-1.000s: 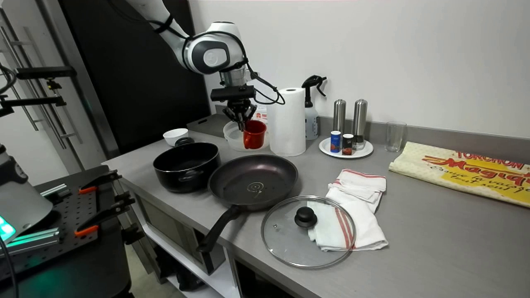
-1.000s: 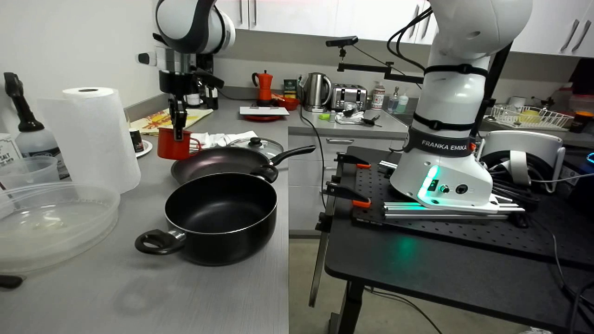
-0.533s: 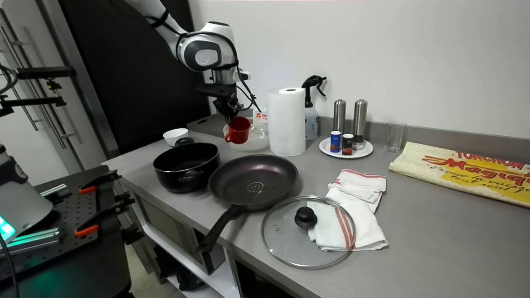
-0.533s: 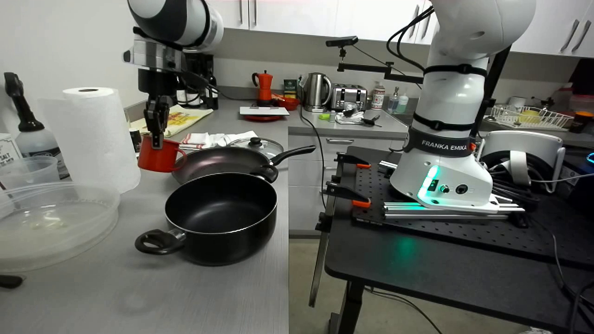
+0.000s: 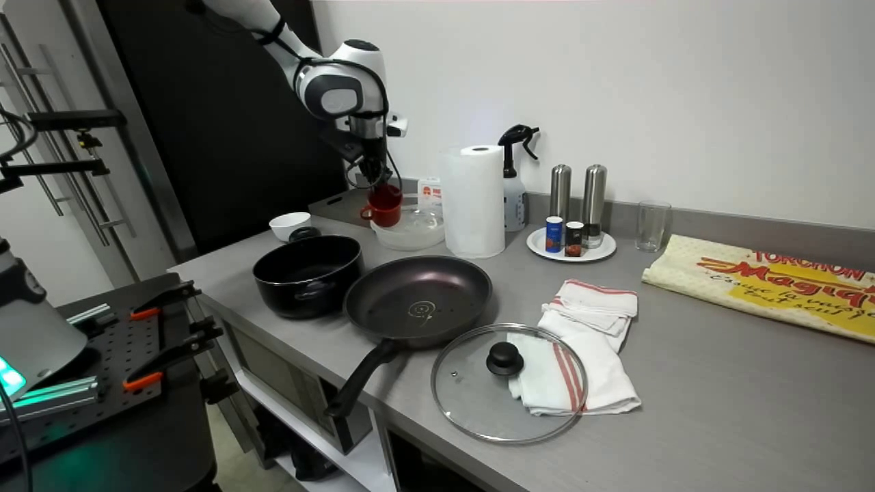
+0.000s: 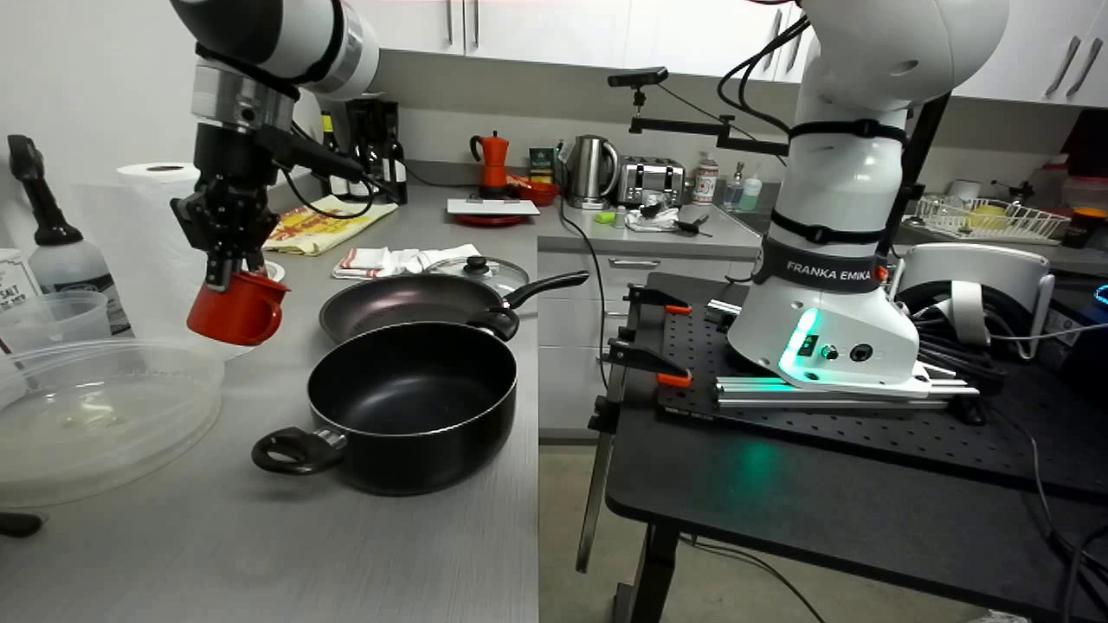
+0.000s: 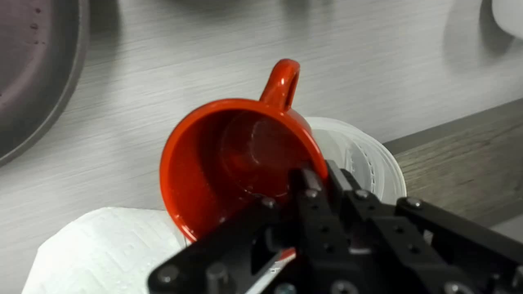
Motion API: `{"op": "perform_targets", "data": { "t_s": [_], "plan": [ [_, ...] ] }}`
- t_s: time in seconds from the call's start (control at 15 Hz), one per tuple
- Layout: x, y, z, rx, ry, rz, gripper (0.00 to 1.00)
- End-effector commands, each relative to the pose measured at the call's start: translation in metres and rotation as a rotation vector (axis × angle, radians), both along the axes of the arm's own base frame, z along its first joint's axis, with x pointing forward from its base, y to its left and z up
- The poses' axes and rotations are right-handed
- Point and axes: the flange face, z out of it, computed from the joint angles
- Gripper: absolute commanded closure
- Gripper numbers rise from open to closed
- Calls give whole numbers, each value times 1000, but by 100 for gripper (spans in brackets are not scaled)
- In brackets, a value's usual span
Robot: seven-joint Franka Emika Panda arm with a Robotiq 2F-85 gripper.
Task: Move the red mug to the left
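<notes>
The red mug (image 5: pixel 383 207) is in the air above the counter, also seen in an exterior view (image 6: pixel 234 313) and in the wrist view (image 7: pixel 261 139). It is tilted, and its handle points towards the black pot side. My gripper (image 7: pixel 322 176) is shut on the mug's rim, one finger inside the wall and one outside. The gripper also shows above the mug in both exterior views (image 5: pixel 380 182) (image 6: pixel 235 270). The mug's inside looks empty in the wrist view, though the gripper hides part of it.
A black pot (image 6: pixel 411 415) and a black frying pan (image 5: pixel 418 301) stand near the mug. A paper towel roll (image 5: pixel 475 201) and a clear plastic container (image 6: pixel 147 441) are on its wall side. A small white bowl (image 5: pixel 290 225) stands near the counter's far end.
The gripper has carried the mug left in both exterior views, rising slightly in one picture and sinking in the other. The mug has turned and tilted.
</notes>
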Motion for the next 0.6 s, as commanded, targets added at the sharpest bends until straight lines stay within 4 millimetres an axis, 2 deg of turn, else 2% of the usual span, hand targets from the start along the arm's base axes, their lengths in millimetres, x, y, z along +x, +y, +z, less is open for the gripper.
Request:
{"op": "perform_targets", "data": {
  "t_s": [0.0, 0.33, 0.53],
  "plan": [
    [14, 18, -11, 72, 15, -184, 98],
    [19, 26, -23, 144, 24, -423, 98],
    [17, 27, -22, 165, 15, -522, 98]
  ]
}}
